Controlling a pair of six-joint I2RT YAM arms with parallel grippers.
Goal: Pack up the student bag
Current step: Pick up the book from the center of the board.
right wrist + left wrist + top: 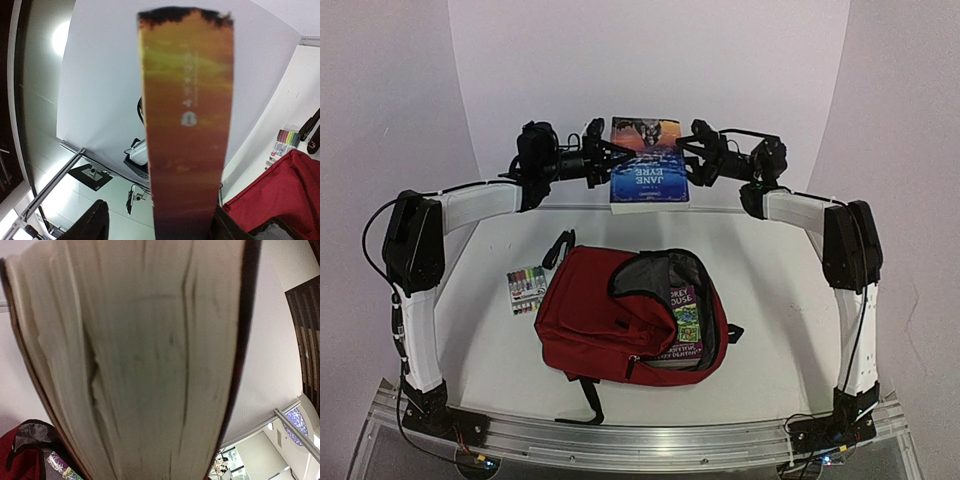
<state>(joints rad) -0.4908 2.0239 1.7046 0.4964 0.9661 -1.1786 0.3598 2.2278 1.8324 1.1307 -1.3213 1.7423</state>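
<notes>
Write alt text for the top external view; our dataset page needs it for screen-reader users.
A Jane Eyre paperback is aloft between the left end effector and the right end effector, beyond an open dark red backpack with books inside; a pack of markers lies beside the bag.

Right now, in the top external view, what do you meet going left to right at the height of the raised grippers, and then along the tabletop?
Raised: left gripper → Jane Eyre book → right gripper. Tabletop: marker pack → student bag.
</notes>
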